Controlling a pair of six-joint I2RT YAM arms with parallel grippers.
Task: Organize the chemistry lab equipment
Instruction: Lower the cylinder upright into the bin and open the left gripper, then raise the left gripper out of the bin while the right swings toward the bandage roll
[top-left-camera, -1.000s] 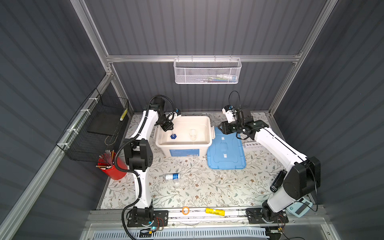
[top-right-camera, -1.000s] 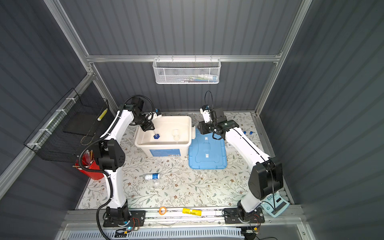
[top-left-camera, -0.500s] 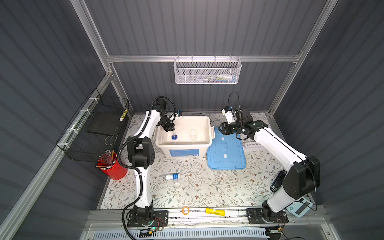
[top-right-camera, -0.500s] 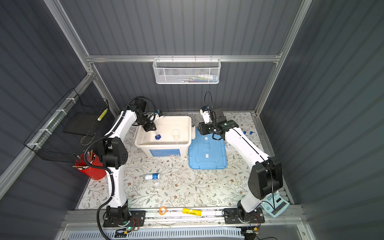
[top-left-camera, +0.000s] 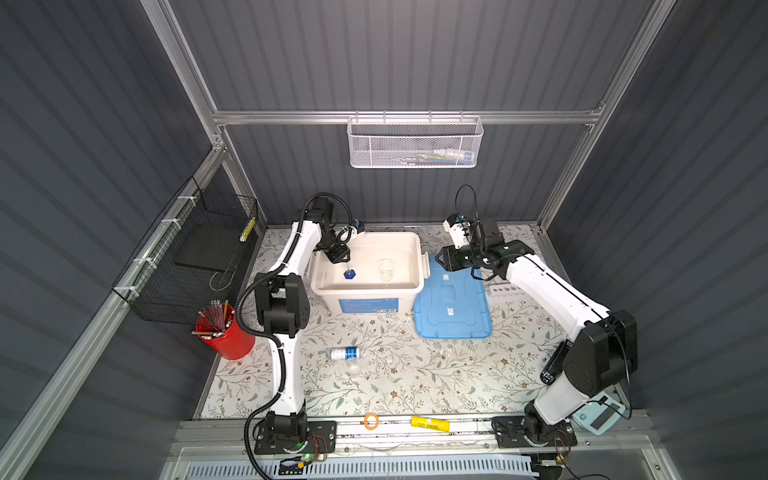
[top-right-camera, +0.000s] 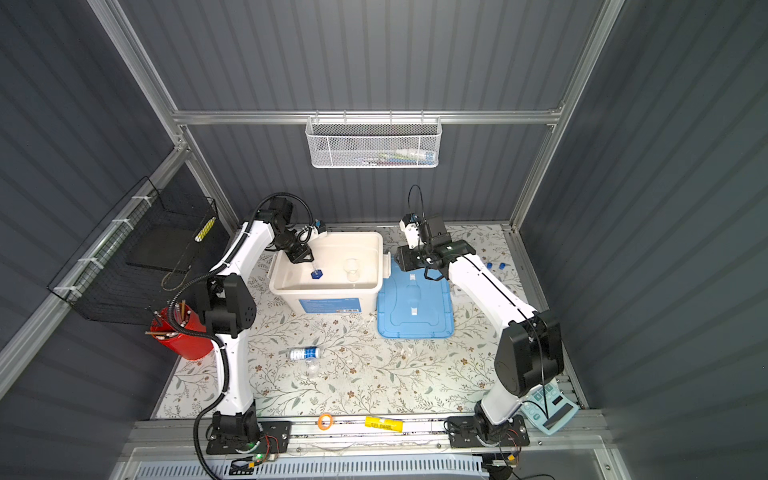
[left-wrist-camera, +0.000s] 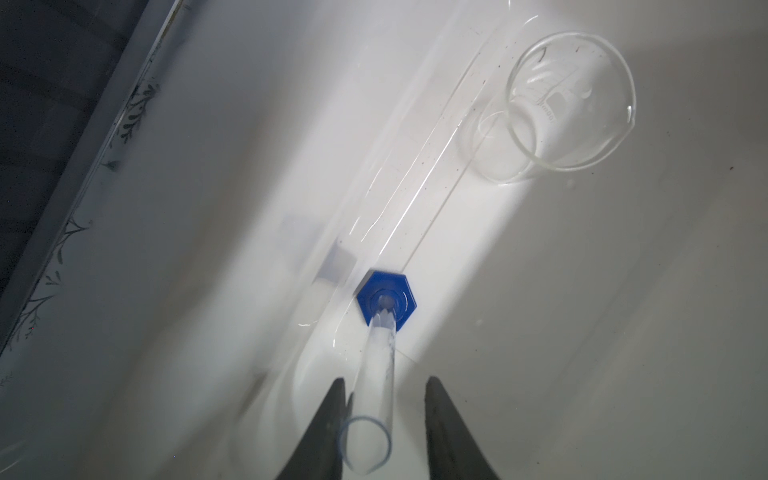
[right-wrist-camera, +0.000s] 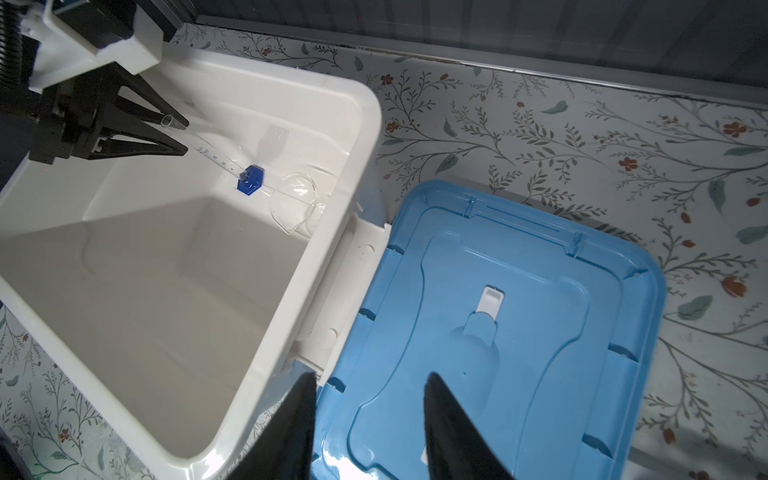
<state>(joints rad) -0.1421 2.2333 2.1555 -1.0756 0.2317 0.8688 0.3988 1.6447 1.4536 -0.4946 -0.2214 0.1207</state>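
The cylinder on its blue hexagonal base (left-wrist-camera: 386, 301) stands tilted inside the white bin (top-left-camera: 365, 289), also seen in a top view (top-right-camera: 316, 274) and the right wrist view (right-wrist-camera: 250, 179). My left gripper (left-wrist-camera: 384, 380) is open around its clear top; the tube leans on one finger and a gap shows at the other. A clear vessel (left-wrist-camera: 623, 124) lies in the bin beside it. My right gripper (right-wrist-camera: 370, 376) hangs open and empty over the blue lid (right-wrist-camera: 498, 311) by the bin's edge. On the table lie a white blue-labelled bottle (top-left-camera: 345, 353) and a round flask (top-left-camera: 353, 368).
A white holed rack (top-left-camera: 505, 289) sits right of the lid, under the right arm. A red cup of sticks (top-left-camera: 226, 336) stands front left, with a black wire basket (top-left-camera: 195, 257) behind it. A calculator (top-left-camera: 598, 417) lies front right. A white mesh basket (top-left-camera: 415, 143) hangs on the back wall.
The left gripper's jaws have spread apart around the cylinder's top. The cylinder stays in the bin. The right arm has not moved.
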